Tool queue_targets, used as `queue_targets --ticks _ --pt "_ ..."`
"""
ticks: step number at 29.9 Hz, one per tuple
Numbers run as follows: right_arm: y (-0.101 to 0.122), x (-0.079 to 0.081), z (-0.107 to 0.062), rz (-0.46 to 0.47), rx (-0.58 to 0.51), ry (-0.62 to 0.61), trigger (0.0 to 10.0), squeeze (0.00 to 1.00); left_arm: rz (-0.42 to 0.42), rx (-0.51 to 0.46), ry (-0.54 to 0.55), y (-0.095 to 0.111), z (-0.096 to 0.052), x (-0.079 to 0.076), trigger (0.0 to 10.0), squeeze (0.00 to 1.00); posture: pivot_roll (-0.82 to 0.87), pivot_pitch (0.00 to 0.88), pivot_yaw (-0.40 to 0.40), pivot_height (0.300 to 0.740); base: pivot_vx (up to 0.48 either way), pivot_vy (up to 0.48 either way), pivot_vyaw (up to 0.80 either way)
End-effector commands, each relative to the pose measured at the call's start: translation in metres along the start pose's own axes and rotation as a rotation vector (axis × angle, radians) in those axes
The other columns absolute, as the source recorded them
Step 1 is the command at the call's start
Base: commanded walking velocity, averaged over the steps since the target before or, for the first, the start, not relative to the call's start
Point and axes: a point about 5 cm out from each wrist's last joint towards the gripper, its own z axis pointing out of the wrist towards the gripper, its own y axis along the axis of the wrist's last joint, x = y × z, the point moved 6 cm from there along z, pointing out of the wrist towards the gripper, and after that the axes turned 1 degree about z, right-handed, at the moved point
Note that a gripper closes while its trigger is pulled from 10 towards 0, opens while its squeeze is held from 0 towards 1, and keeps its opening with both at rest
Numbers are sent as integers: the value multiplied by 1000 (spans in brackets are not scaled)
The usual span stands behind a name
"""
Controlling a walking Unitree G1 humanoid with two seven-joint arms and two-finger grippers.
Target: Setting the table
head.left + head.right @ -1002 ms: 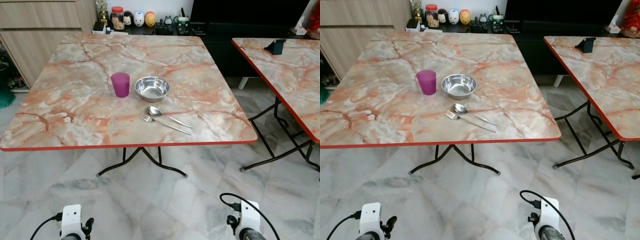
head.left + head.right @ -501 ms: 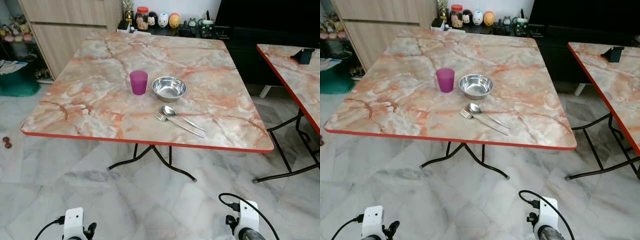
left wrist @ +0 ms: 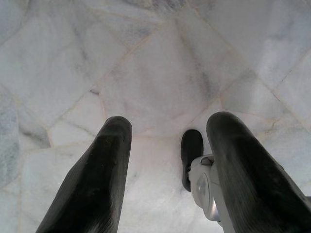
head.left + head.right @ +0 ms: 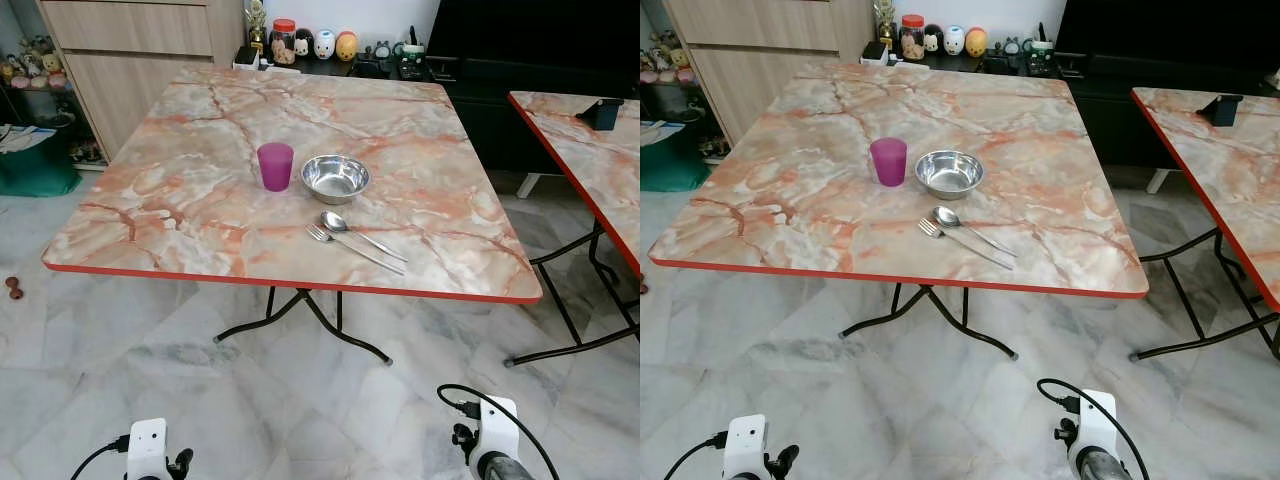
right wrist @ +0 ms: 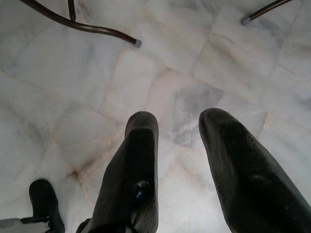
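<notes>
Fork (image 4: 352,246) beside spoon (image 4: 358,234), near bowl (image 4: 335,177) and cup (image 4: 275,166).

A purple cup (image 4: 275,165) stands upright near the middle of the marble counter (image 4: 180,200), with an empty steel bowl (image 4: 335,177) just beside it. Nearer the front edge, a spoon (image 4: 345,226) and a fork (image 4: 350,246) lie side by side, angled, bowl and tines toward the cup.

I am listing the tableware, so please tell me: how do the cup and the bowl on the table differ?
The cup is purple and matte; the bowl is shiny metal. The cup is tall and narrow; the bowl is low and wide. Both stand upright, side by side, on the marble-pattern table.
</notes>
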Motion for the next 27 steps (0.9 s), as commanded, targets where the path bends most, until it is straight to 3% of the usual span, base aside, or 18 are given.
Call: queue_targets --ticks 1,10,12,13,14,15,16,17,19,20,22,27 --pt "8 -6 0 -28 -39 -18 10000 0 1 39 -6 -13 -2 -3 10000 0 38 0 -63 740 0 0 0" --pt "18 -9 -1 -58 -108 -52 10000 0 -2 52 0 -17 -3 0 10000 0 28 0 -61 740 0 0 0" --pt "36 4 -4 -71 -225 -23 10000 0 -2 55 0 -18 -4 1 10000 0 26 0 -61 740 0 0 0" --pt "55 20 -9 -64 -352 -8 10000 0 -3 57 2 -19 -4 1 10000 0 26 0 -61 740 0 0 0" --pt "59 22 -10 -58 -377 -7 10000 0 -3 57 2 -19 -4 2 10000 0 26 0 -61 740 0 0 0" --pt "71 17 -19 -181 -485 -67 10000 0 -6 60 6 -20 -4 3 10000 0 25 0 -61 740 0 0 0" --pt "71 17 -19 -181 -485 -67 10000 0 -6 60 6 -20 -4 3 10000 0 25 0 -61 740 0 0 0" --pt "86 19 -33 -354 -647 -114 10000 0 -9 62 9 -21 -5 4 10000 0 24 0 -60 740 0 0 0" --pt "58 14 -19 -169 -449 -102 10000 0 -9 64 9 -22 -5 4 10000 0 20 0 -59 740 0 0 0" --pt "65 17 -22 -95 -476 -82 10000 0 -7 65 9 -22 -5 4 10000 0 18 0 -58 740 0 0 0" --pt "81 11 -26 -112 -547 -88 10000 0 -7 64 8 -22 -5 4 10000 0 16 0 -57 740 0 0 0" --pt "94 10 -34 -121 -629 -77 10000 0 -13 59 7 -21 -5 4 10000 0 11 0 -57 740 0 0 0"
